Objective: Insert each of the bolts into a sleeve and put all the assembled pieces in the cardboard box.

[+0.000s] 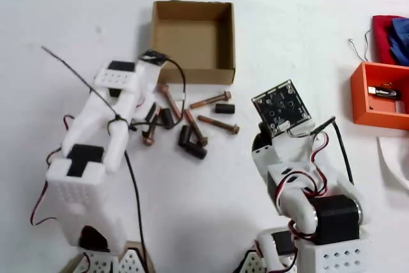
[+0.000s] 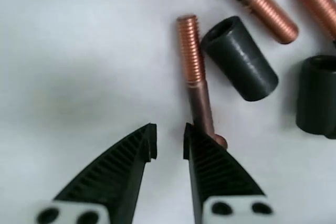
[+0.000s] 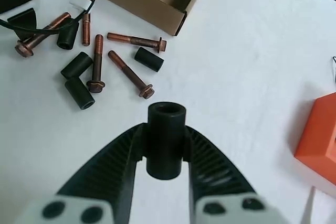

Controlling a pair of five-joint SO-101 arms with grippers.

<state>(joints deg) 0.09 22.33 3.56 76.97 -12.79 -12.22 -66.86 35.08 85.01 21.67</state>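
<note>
**Work surface.** The far edge of the white table (image 1: pixel 307 36) runs along the top of the high view. The cardboard box (image 1: pixel 193 76) sits near that edge, open side up, with its brown floor showing. The orange container (image 1: pixel 364 110) stands at the right border, well apart from the box, and white surface shows between them. White surface also shows to the left of the left arm and between the parts heap and the right arm.

**Parts heap.** The heap lies just in front of the box's near wall, between the two arms. A black cable (image 1: pixel 182 87) from the left arm loops over it.

**Bolts, count 5.** Five copper-coloured bolts (image 3: pixel 130 73) lie flat on the table, each outside a sleeve. One (image 1: pixel 209 100) lies near the box wall but apart from it.

**Sleeves, count 5.** Four black sleeves (image 3: pixel 148 59) lie loose among the bolts, and a fifth is held. A further dark piece under the left arm in the high view may be a sleeve or part of the arm.

**Left gripper** (image 2: pixel 169 141). It sits low over the table at the left side of the heap. The jaws stand slightly apart, with only table surface in the narrow gap. One bolt (image 2: pixel 195 72) lies just outside one finger (image 2: pixel 215 171), which covers part of its head end. A sleeve (image 2: pixel 239 59) lies just beside that bolt's threaded end.

**Right gripper** (image 3: pixel 164 136). It is above the white surface to the right of the heap. The jaws pinch the held sleeve (image 3: pixel 167 116) across its body, with the open bore end projecting beyond the fingertips.
</note>
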